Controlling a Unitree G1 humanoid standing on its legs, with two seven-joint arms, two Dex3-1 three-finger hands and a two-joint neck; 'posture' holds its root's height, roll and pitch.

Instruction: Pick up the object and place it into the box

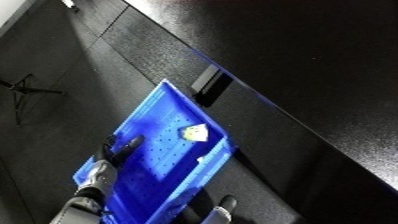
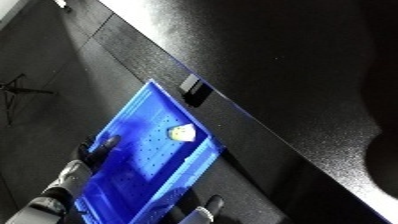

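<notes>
Object: a small pale, yellowish-white thing (image 1: 194, 132) lay inside the blue bin, on its floor near the far right wall, touching neither hand.
Bin: the blue bin (image 1: 174, 97) was a shallow tray with a dotted floor and low walls; it sat tilted across the view on a dark surface, its far corner pointing toward the black slab.
Left hand: the left hand (image 1: 114, 152) was at the bin's near left wall, black fingers draped over the rim and reaching a little way inside; its fingers looked open over the bin, holding nothing.
Left forearm: silver and white, it rose from the lower left corner up to that hand.
Right hand: the right hand (image 2: 210, 206) showed only as a dark fingertip or two by the bin's near right corner, just outside the wall; I could not tell how its fingers stood.
Dark block: a small black rectangular piece (image 2: 195, 88) stood just past the bin's far corner, against the slab's edge.
Surroundings: a wide black slab (image 1: 293, 55) ran diagonally beyond the bin.
</notes>
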